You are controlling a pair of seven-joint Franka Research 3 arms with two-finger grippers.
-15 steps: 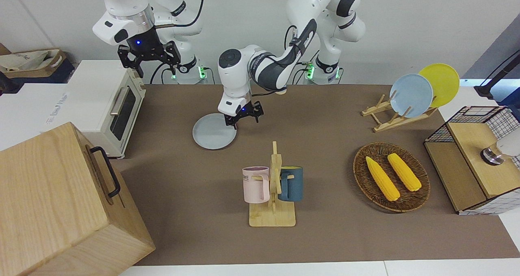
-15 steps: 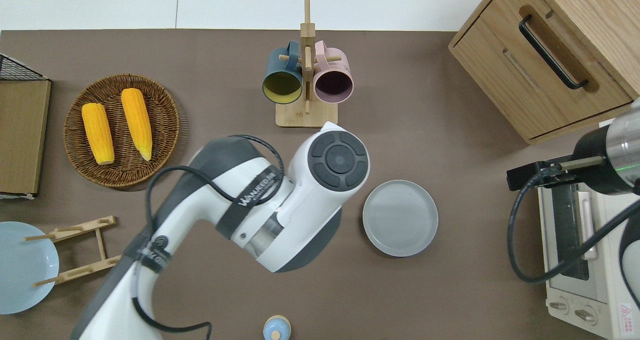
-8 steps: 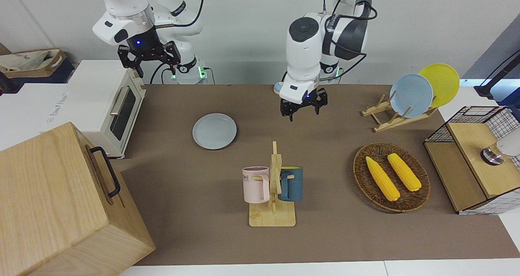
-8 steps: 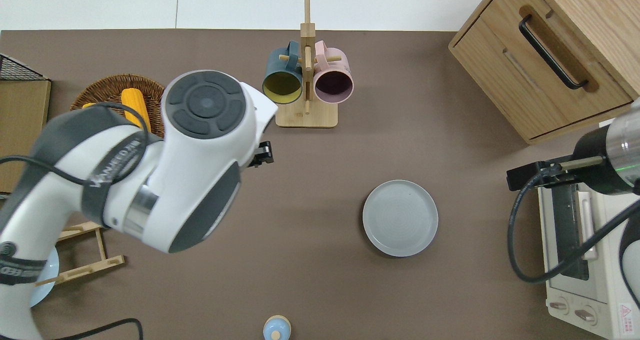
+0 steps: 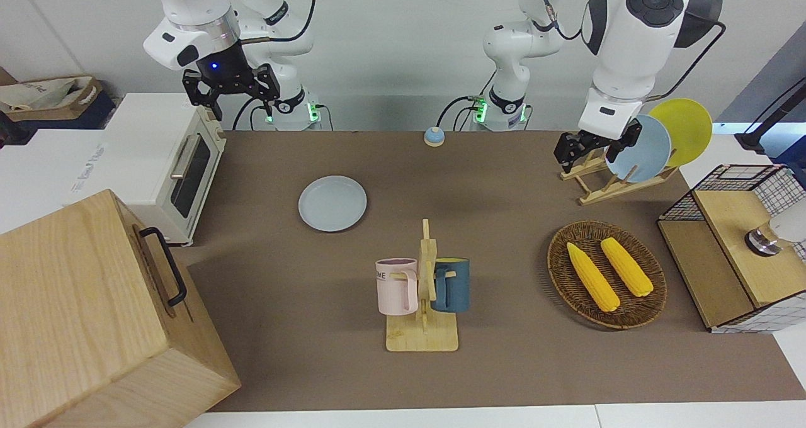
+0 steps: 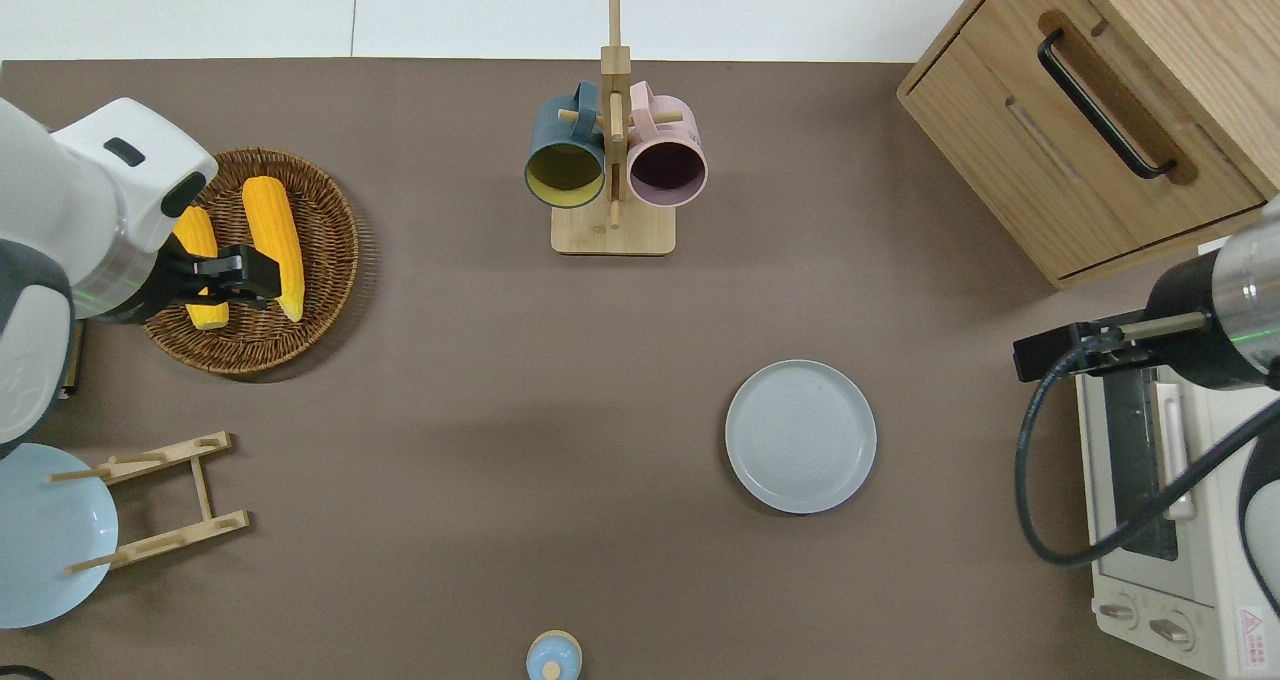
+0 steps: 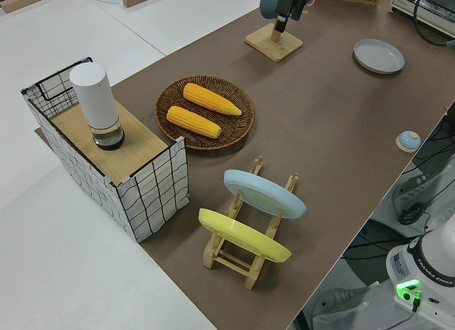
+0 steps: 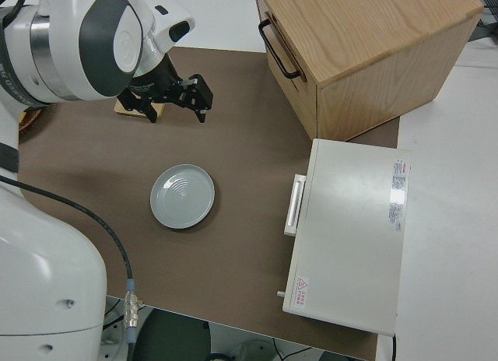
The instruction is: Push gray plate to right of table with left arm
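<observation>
The gray plate (image 5: 332, 203) lies flat on the brown table (image 5: 504, 226), toward the right arm's end and beside the toaster oven; it also shows in the overhead view (image 6: 800, 436) and the right side view (image 8: 183, 196). My left gripper (image 5: 595, 151) hangs in the air far from it, open and empty, over the corn basket (image 6: 300, 290) in the overhead view (image 6: 222, 275). The right arm is parked with its gripper (image 5: 232, 101) open.
A toaster oven (image 5: 170, 163) and a wooden cabinet (image 5: 94, 315) stand at the right arm's end. A mug rack (image 5: 423, 289) stands mid-table. A rack with a light-blue and a yellow plate (image 5: 639, 148), a wire crate (image 5: 737, 245) and a small blue bell (image 5: 433, 137) are also here.
My left arm has lifted off beside the gray plate and swung across the table to above the corn basket. The plate has stayed put. The right arm has not moved.
</observation>
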